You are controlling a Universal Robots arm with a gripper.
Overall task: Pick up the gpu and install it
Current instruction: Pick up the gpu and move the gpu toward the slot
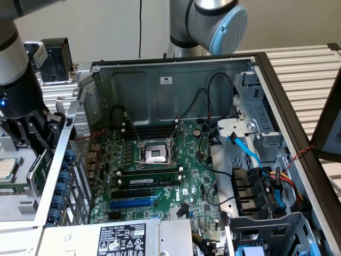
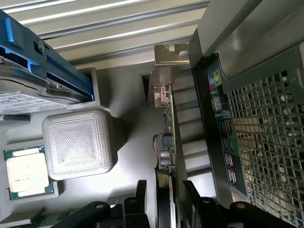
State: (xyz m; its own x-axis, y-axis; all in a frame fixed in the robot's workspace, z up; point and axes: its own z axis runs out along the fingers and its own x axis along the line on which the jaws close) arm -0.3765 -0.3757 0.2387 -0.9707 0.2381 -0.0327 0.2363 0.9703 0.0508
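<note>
At about nine o'clock in the exterior view, outside the open computer case (image 1: pixel 176 63), the black two-fingered gripper (image 1: pixel 41 152) hangs over the gpu (image 1: pixel 38 172). The gpu is a small green circuit card with a silver metal end bracket (image 2: pixel 171 54), and it stands on edge in a grey moulded tray (image 2: pixel 128 137).

In the wrist view the gripper (image 2: pixel 165 186) has its jaws apart. One finger sits on each side of the upper edge of the gpu (image 2: pixel 166 118), with a sliver of space showing at both. Whether a pad touches the card I cannot tell.

A square silver processor chip (image 2: pixel 26 171) lies in a recess of the tray, on the far side of the card from the case.

I judge the pick-up to be only at its start: the card is straddled, not clamped and not lifted.

Toward three o'clock from the card comes the case's perforated grey metal rear wall (image 1: pixel 80 125). Beyond it is the large green motherboard (image 1: pixel 200 178), whose long blue expansion slot (image 1: pixel 133 203), at about six o'clock in the exterior view, lies bare. The whole of the installing is left to do.
</note>
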